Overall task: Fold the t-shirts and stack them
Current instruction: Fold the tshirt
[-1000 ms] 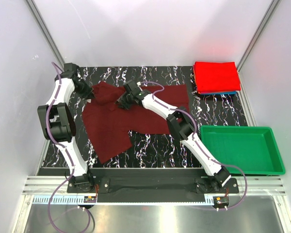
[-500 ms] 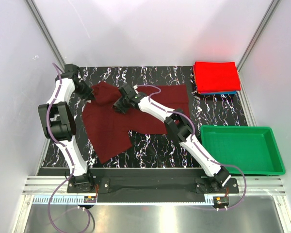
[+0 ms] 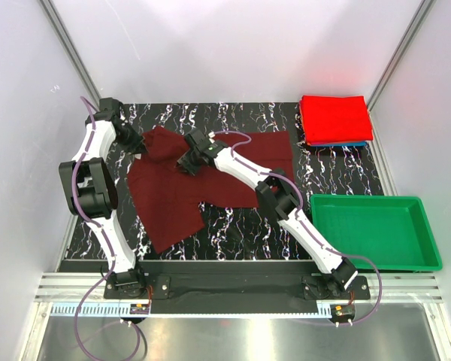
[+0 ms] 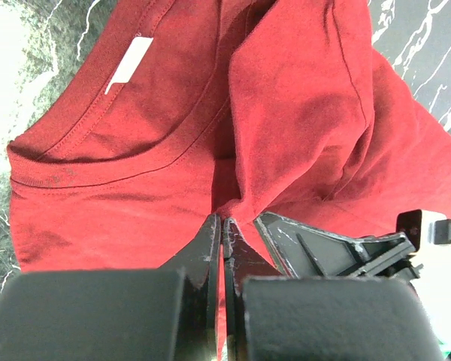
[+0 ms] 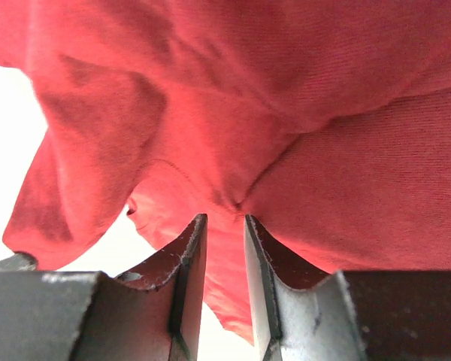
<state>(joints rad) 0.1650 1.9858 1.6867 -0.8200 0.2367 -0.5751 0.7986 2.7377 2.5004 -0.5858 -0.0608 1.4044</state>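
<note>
A dark maroon t-shirt (image 3: pixel 173 197) lies spread on the black marbled table, its upper left part lifted and bunched. My left gripper (image 3: pixel 139 146) is shut on a fold near the collar, and the cloth (image 4: pixel 135 188) puckers at the tips of the left gripper (image 4: pixel 222 219). My right gripper (image 3: pixel 186 162) sits over the shirt's upper middle. In the right wrist view the right gripper (image 5: pixel 225 218) is open over the maroon cloth (image 5: pixel 323 150), with nothing between its fingers. A folded red t-shirt (image 3: pixel 334 118) lies at the back right on a blue one (image 3: pixel 347 144), seen only as an edge.
A green plastic tray (image 3: pixel 364 198) stands at the right front beside the right arm. White walls and metal frame posts close in the table on three sides. Bare table shows in front of the shirt (image 3: pixel 233 233).
The right gripper has shifted a little left and nearer with its fingers apart. The left gripper has kept its place and its hold.
</note>
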